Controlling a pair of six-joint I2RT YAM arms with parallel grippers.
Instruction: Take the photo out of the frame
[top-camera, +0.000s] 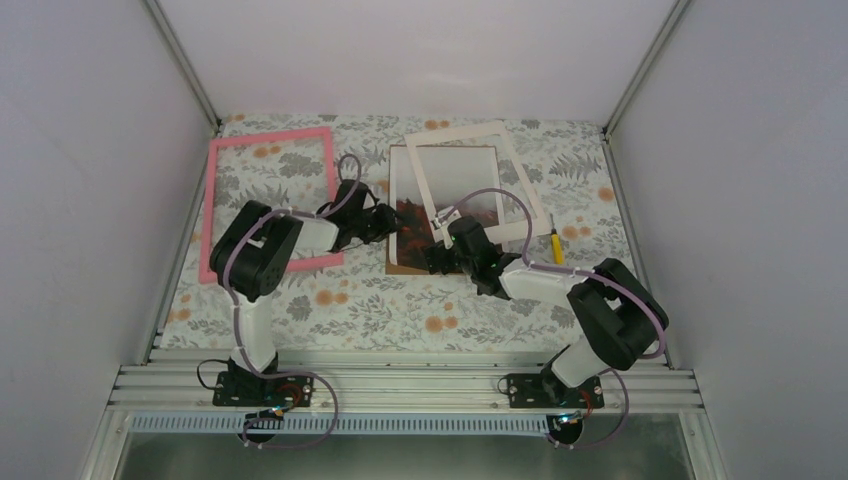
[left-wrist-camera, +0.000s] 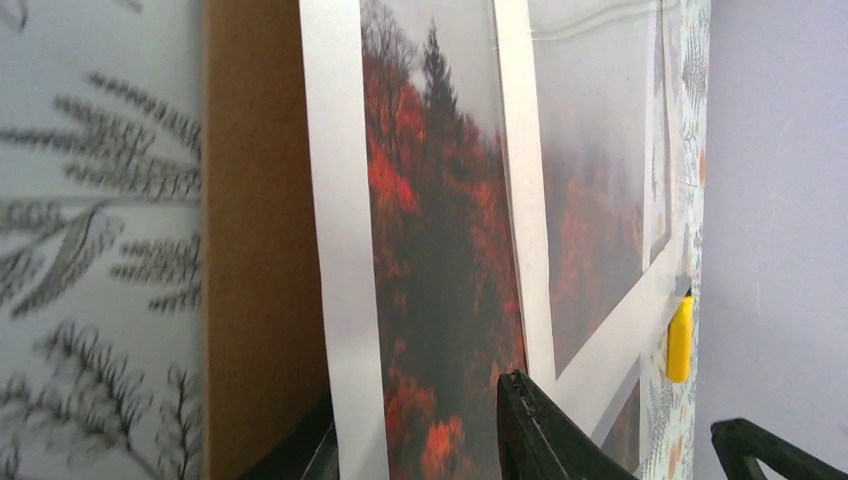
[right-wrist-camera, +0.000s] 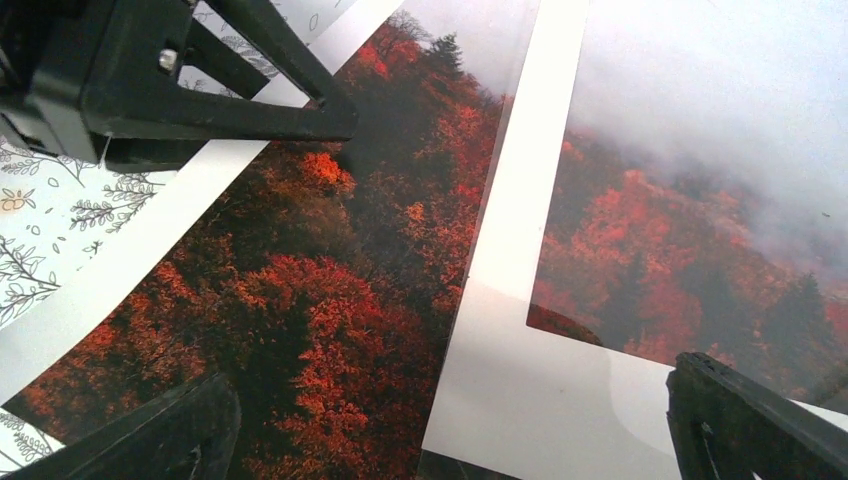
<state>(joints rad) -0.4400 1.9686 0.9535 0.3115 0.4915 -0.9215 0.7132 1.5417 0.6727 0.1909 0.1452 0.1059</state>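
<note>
The photo (top-camera: 415, 222) of red-orange trees lies at the table's centre on a brown backing panel (top-camera: 398, 265). A white mat with a clear pane (top-camera: 512, 160) lies askew over its far right part. The pink frame (top-camera: 268, 142) lies apart at the left. My left gripper (top-camera: 388, 222) is at the photo's left edge. In the left wrist view its jaws (left-wrist-camera: 410, 420) are partly open astride the white margin (left-wrist-camera: 335, 250), one finger under it and one on top, and the edge is raised off the backing (left-wrist-camera: 255, 250). My right gripper (top-camera: 437, 257) is open just above the photo's (right-wrist-camera: 330, 300) near edge.
A small yellow-handled tool (top-camera: 556, 245) lies right of the mat; it also shows in the left wrist view (left-wrist-camera: 680, 340). The floral table cover (top-camera: 400, 310) is walled by white panels at left, right and back. My left gripper's finger (right-wrist-camera: 250, 110) shows in the right wrist view.
</note>
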